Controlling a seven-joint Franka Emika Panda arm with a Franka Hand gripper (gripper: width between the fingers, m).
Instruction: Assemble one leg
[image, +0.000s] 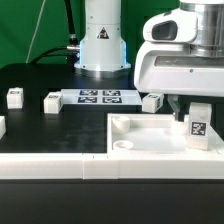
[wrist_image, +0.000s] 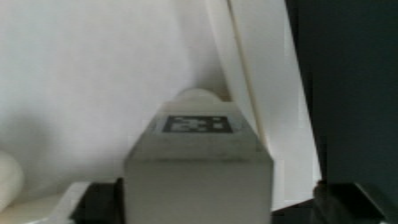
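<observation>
Claw (image: 197, 110): closing on one leg (image: 199, 125), fingers not yet pressed to its two sides; in the wrist view the same leg (wrist_image: 199, 160) stands between the dark finger pads (wrist_image: 98, 198), tag face toward the camera. Leg, not yet held: upright, tag outward, positioned over the corner of the large white panel (image: 150, 140) nearest the exterior view's right; whether its lower end already touches the panel or sits in a corner hole cannot be told. Panel: lies flat on the black bench (image: 40, 125), raised rim visible, one corner hole (image: 124, 144) open toward the exterior view's left. Spare legs, loose on the bench: one (image: 15, 97) at the far left of the exterior view, one (image: 52, 100) just beside the marker board (image: 100, 97), one (image: 152, 101) beside the board's other end. Status, judged: leg picked and brought to the panel, done; seating and fastening into the corner, then release, outstanding. Remaining legs untouched.
</observation>
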